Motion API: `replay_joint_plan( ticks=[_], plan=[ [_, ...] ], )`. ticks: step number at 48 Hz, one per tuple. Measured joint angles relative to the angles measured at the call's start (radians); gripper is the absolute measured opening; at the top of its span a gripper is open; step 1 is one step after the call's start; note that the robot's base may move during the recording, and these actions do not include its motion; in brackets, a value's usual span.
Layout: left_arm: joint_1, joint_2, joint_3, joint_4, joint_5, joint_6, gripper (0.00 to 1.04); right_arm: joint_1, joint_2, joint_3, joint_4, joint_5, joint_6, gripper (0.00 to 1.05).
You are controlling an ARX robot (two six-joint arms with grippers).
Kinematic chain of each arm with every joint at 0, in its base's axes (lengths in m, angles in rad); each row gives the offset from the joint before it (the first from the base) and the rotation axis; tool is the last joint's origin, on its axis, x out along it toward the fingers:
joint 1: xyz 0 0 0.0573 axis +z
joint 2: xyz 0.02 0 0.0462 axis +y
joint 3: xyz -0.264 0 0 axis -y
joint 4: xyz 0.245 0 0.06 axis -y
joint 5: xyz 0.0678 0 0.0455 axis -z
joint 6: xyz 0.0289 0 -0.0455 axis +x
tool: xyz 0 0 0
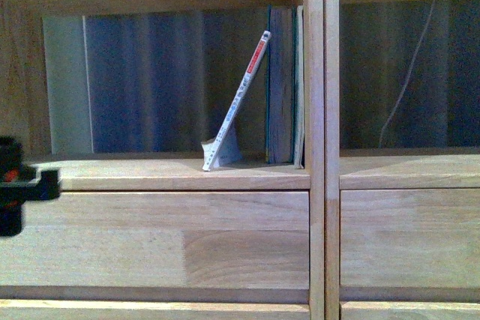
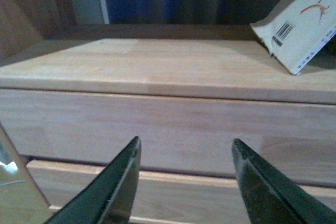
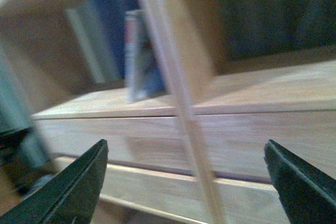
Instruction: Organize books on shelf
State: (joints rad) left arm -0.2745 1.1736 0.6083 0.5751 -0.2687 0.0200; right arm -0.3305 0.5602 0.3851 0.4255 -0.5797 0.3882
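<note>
Against upright books (image 1: 283,84), thin book (image 1: 238,103) tilted.

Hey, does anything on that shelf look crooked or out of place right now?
Yes. The thin white book leans diagonally against the upright books instead of standing straight, its foot slid out on the shelf.

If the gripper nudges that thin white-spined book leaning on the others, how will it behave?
The thin white-spined book with the red label probably bends easily; its bottom corner already looks splayed. Leaning steeply against the upright teal-edged books, it may slide flat along the smooth wooden shelf board if pushed.
</note>
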Motion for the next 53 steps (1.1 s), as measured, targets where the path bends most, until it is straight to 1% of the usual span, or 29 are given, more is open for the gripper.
replay_joint_plan(
  ticks=[2, 4, 5, 7, 8, 11, 12, 14, 19, 20, 23, 25, 29, 35, 37, 38, 43, 52, 53],
  plan=[
    [0.016, -0.029, -0.047, 0.016, 0.017, -0.005, 0.40, 0.037, -0.036, 0.005, -0.139, 0.142, -0.086, 0.79],
    [0.029, -0.056, -0.090, 0.031, 0.036, -0.008, 0.33, 0.068, -0.063, -0.014, -0.238, 0.244, -0.174, 0.73],
    [0.040, -0.075, -0.119, 0.040, 0.044, -0.010, 0.27, 0.085, -0.081, -0.037, -0.276, 0.301, -0.225, 0.68],
    [0.054, -0.100, -0.158, 0.050, 0.061, -0.011, 0.20, 0.104, -0.105, -0.066, -0.287, 0.355, -0.273, 0.61],
    [0.064, -0.117, -0.184, 0.056, 0.068, -0.011, 0.15, 0.116, -0.119, -0.083, -0.287, 0.376, -0.298, 0.56],
    [0.082, -0.151, -0.232, 0.066, 0.087, -0.011, 0.04, 0.141, -0.140, -0.112, -0.285, 0.399, -0.333, 0.45],
    [0.088, -0.162, -0.246, 0.069, 0.089, -0.016, 0.03, 0.148, -0.147, -0.122, -0.283, 0.404, -0.340, 0.42],
    [0.106, -0.193, -0.285, 0.074, 0.107, -0.016, 0.03, 0.169, -0.169, -0.150, -0.280, 0.421, -0.357, 0.31],
    [0.131, -0.246, -0.342, 0.077, 0.133, -0.018, 0.03, 0.198, -0.205, -0.190, -0.274, 0.453, -0.367, 0.14],
    [0.133, -0.252, -0.348, 0.077, 0.136, -0.017, 0.03, 0.201, -0.208, -0.194, -0.274, 0.456, -0.368, 0.12],
    [0.145, -0.284, -0.378, 0.077, 0.149, -0.018, 0.03, 0.256, -0.230, -0.217, -0.274, 0.534, -0.372, 0.02],
    [0.152, -0.299, -0.392, 0.077, 0.154, -0.018, 0.03, 0.287, -0.240, -0.227, -0.274, 0.562, -0.377, 0.03],
    [0.169, -0.343, -0.425, 0.070, 0.168, -0.018, 0.03, 0.322, -0.264, -0.248, -0.274, 0.566, -0.381, 0.03],
    [0.188, -0.396, -0.460, 0.051, 0.192, -0.018, 0.03, 0.325, -0.290, -0.272, -0.274, 0.576, -0.381, 0.03],
    [0.220, -0.419, -0.473, 0.039, 0.246, -0.018, 0.03, 0.326, -0.300, -0.280, -0.275, 0.576, -0.381, 0.03],
    [0.236, -0.431, -0.479, 0.034, 0.257, -0.017, 0.03, 0.327, -0.305, -0.284, -0.276, 0.576, -0.381, 0.03],
    [0.268, -0.479, -0.500, 0.009, 0.261, -0.018, 0.03, 0.327, -0.327, -0.301, -0.280, 0.576, -0.381, 0.03],
    [0.269, -0.563, -0.534, -0.042, 0.269, -0.018, 0.03, 0.327, -0.363, -0.318, -0.294, 0.576, -0.381, 0.03],
    [0.269, -0.573, -0.537, -0.049, 0.269, -0.018, 0.03, 0.327, -0.382, -0.318, -0.314, 0.577, -0.381, 0.03]
  ],
)
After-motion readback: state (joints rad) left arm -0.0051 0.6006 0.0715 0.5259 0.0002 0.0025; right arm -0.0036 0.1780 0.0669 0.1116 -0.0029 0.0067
